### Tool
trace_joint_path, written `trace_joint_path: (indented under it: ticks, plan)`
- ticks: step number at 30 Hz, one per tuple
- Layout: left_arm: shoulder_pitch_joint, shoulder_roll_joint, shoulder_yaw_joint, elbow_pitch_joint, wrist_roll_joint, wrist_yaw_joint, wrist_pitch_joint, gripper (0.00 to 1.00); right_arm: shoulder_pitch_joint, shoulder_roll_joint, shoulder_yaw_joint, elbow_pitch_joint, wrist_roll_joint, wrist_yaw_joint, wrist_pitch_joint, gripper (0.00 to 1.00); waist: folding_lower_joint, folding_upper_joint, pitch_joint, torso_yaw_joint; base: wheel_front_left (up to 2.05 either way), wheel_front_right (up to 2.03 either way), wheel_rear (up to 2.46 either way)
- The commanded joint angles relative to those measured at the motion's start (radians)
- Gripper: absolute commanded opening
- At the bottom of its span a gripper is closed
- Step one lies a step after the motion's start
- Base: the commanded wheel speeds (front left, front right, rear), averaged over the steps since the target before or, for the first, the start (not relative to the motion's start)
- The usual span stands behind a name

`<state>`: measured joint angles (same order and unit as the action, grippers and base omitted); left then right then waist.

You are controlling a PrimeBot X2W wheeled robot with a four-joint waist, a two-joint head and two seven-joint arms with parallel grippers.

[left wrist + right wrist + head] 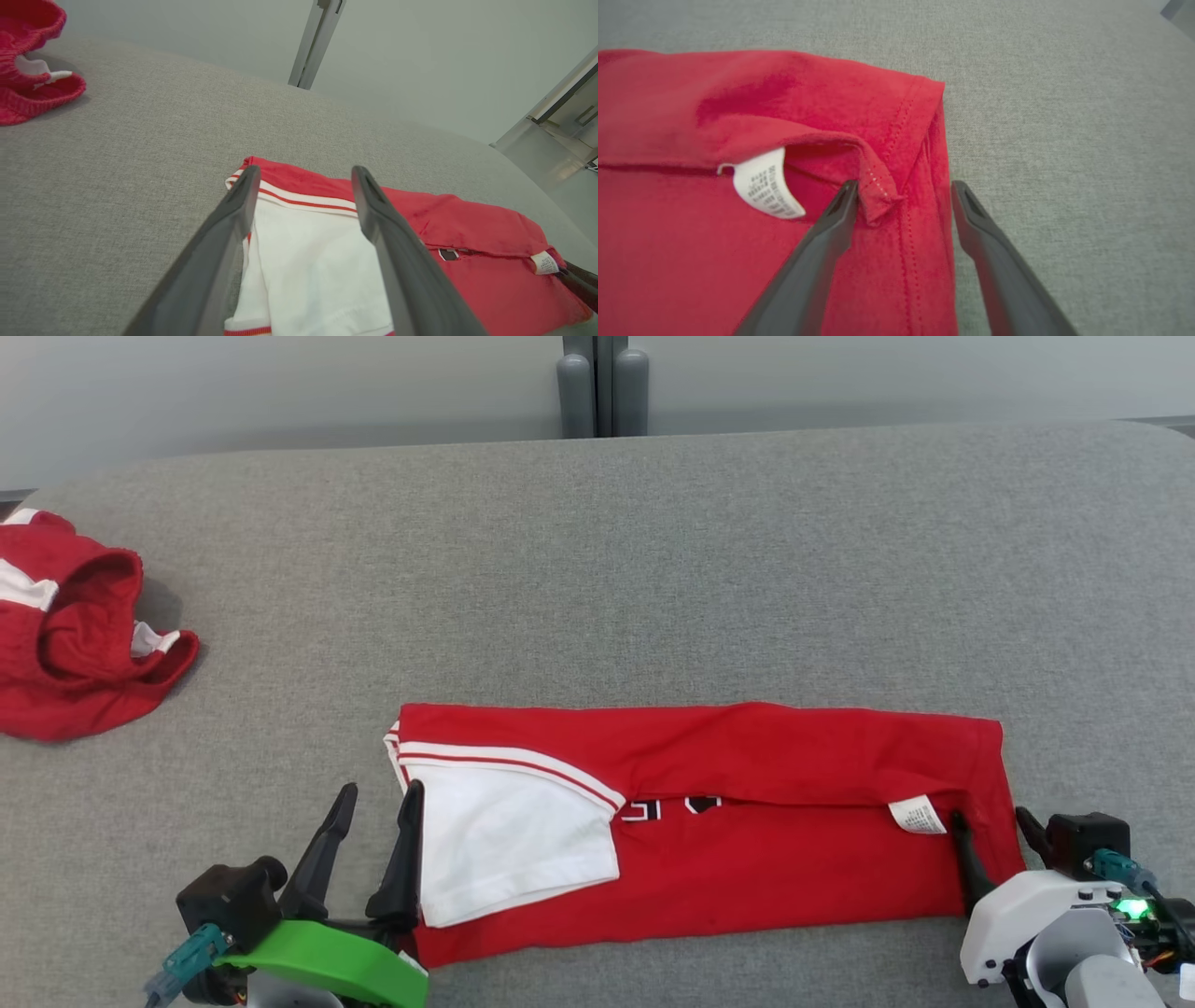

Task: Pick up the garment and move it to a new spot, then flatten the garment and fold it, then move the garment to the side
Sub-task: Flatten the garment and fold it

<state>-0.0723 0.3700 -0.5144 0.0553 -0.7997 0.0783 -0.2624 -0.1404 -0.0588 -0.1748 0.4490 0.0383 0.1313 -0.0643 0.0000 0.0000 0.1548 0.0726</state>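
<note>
A red knit garment (747,756) is seen folded into a long, flat band across the lower middle of the head view. It lies on a grey, coarsely woven padded surface (653,551) with rounded corners. At the band's left end a smooth white sleeve (504,845), edged with red-and-white striped ribbing, is laid over the red cloth. Near the right end a small white care label (920,815) sticks out from under a folded flap. In the right wrist view a stitched hem is shown, one corner crumpled into a small peak.

The left gripper (381,789) is held at the lower left, at the sleeve's left edge, its two dark tapered fingers spread apart and gripping nothing. The right gripper (988,815) is found at the lower right, likewise spread wide with nothing pinched; the garment's hemmed right edge lies between its fingers.

A second red piece of clothing (75,635) with white trim is left crumpled at the upper left edge, well apart from the band. Two grey rounded posts (602,392) stand behind the surface at top centre.
</note>
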Motion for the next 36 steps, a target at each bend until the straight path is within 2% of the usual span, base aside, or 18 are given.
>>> trace_joint_path:
  ticks: [1,10,11,12,13,15,16,20,26,33,36]
  plan:
    - [0.000,-0.002,0.008,0.003,0.008,-0.007,-0.003,1.00,-0.013,-0.002,-0.009,0.023,-0.009,-0.001,-0.014,1.00,0.0000,0.0000,-0.003,0.004,0.00,0.00,0.00]
    - [0.024,-0.014,0.022,0.005,0.025,-0.017,-0.003,1.00,-0.081,0.005,-0.042,0.204,-0.003,-0.002,-0.080,1.00,0.0000,0.0000,-0.014,-0.003,0.00,0.00,0.00]
    - [0.025,-0.014,0.023,0.005,0.026,-0.017,-0.003,1.00,-0.092,0.005,-0.040,0.224,-0.004,-0.002,-0.084,0.93,0.0000,0.0000,-0.015,-0.004,0.00,0.00,0.00]
    - [0.026,-0.014,0.024,0.005,0.027,-0.017,-0.003,1.00,-0.100,0.006,-0.037,0.240,-0.007,-0.002,-0.088,0.53,0.0000,0.0000,-0.015,-0.005,0.00,0.00,0.00]
    - [0.026,-0.014,0.024,0.005,0.028,-0.019,-0.003,1.00,-0.110,0.007,-0.029,0.261,-0.009,-0.002,-0.087,0.42,0.0000,0.0000,-0.014,-0.006,0.00,0.00,0.00]
    - [0.025,-0.015,0.024,0.006,0.028,-0.019,-0.003,1.00,-0.126,0.008,-0.013,0.293,-0.006,-0.001,-0.092,0.04,0.0000,0.0000,-0.013,-0.006,0.00,0.00,0.00]
    - [0.025,-0.015,0.024,0.007,0.029,-0.019,-0.003,1.00,-0.132,0.009,-0.007,0.304,-0.002,-0.001,-0.094,0.00,0.0000,0.0000,-0.012,-0.007,0.00,0.00,0.00]
    - [0.024,-0.017,0.023,0.009,0.033,-0.016,-0.003,1.00,-0.163,0.005,-0.003,0.323,0.007,-0.002,-0.119,0.00,0.0000,0.0000,-0.012,-0.021,0.00,0.00,0.00]
    - [0.005,-0.025,0.008,0.016,0.039,-0.026,-0.002,1.00,-0.209,-0.042,-0.033,0.303,0.027,-0.003,-0.126,0.00,0.0000,0.0000,-0.015,-0.053,0.00,0.00,0.00]
    - [-0.019,-0.046,-0.021,0.031,0.047,-0.035,0.002,1.00,-0.206,-0.172,-0.122,0.233,0.056,-0.002,-0.084,0.00,0.0000,0.0000,-0.015,-0.080,0.00,0.00,0.00]
    - [-0.027,-0.052,-0.027,0.037,0.049,-0.039,0.002,1.00,-0.195,-0.200,-0.159,0.198,0.068,-0.002,-0.065,0.00,0.0000,0.0000,-0.012,-0.087,0.00,0.00,0.00]
